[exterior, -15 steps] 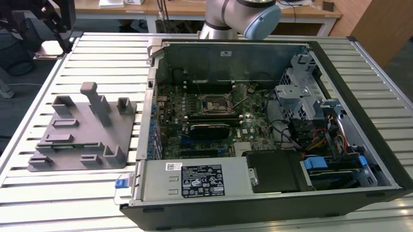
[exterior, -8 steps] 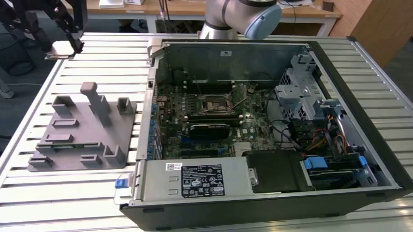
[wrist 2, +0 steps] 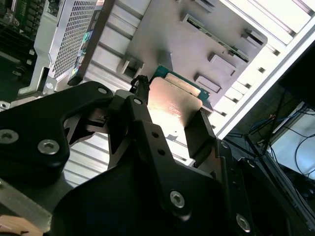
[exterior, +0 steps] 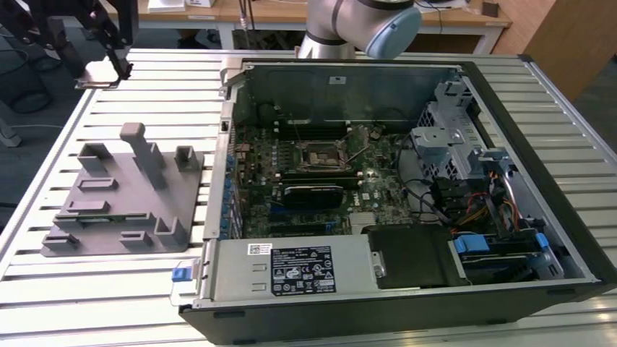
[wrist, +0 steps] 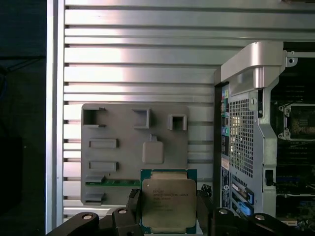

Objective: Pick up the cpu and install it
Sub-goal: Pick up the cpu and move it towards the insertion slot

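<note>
Two fingers (wrist: 204, 209) clenched on the cpu (wrist: 169, 204) — chip between them, over grey fixture (wrist: 123, 164).

The grey plastic fixture (exterior: 135, 206) (wrist 2: 162, 42) (wrist: 123, 162) is seen from high above in the exterior view, closer in both wrist views.

— What are we looking at underneath everything?
— We are looking at a slatted metal table (exterior: 115, 303), its ribs running across from the exterior view's left to its right.
— And what are we finding directly on it?
— We are seeing a grey plastic fixture (exterior: 115, 210) resting flat on the slats toward the exterior view's left, its posts standing upright. Just beside it, an open computer case (exterior: 386, 309) is lying on its side, taking up most of the table.
— Are the two touching?
— We are thinking not: in the first wrist view a narrow strip of bare slats is showing between them.
</note>
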You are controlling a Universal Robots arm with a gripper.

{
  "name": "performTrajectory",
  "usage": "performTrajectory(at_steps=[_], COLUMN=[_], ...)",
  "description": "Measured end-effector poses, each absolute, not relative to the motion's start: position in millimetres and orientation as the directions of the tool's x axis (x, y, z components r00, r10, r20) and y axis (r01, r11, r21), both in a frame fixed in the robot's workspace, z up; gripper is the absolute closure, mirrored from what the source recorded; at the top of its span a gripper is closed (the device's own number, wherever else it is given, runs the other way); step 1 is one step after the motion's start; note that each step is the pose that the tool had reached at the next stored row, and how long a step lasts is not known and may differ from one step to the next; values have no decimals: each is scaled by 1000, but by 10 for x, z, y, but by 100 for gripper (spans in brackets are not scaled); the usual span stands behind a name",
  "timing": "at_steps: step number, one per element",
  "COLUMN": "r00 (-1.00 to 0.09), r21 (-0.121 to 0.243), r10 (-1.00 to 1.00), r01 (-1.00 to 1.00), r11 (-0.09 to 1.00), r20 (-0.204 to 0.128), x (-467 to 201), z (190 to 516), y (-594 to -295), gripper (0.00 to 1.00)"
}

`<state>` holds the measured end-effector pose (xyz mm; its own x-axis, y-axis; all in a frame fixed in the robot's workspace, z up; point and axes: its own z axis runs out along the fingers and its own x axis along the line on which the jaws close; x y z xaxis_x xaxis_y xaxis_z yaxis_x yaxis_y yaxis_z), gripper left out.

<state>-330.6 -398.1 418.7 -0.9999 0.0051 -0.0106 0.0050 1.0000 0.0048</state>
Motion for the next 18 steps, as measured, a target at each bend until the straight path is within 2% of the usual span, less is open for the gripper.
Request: performTrajectory(at_steps=[18], r00=[-1000], r21=[5], r10=[5], r01=[5], r11=[1000], r20=[-11], x=[-3176], z=[4186], y=[-3981], gripper=[46])
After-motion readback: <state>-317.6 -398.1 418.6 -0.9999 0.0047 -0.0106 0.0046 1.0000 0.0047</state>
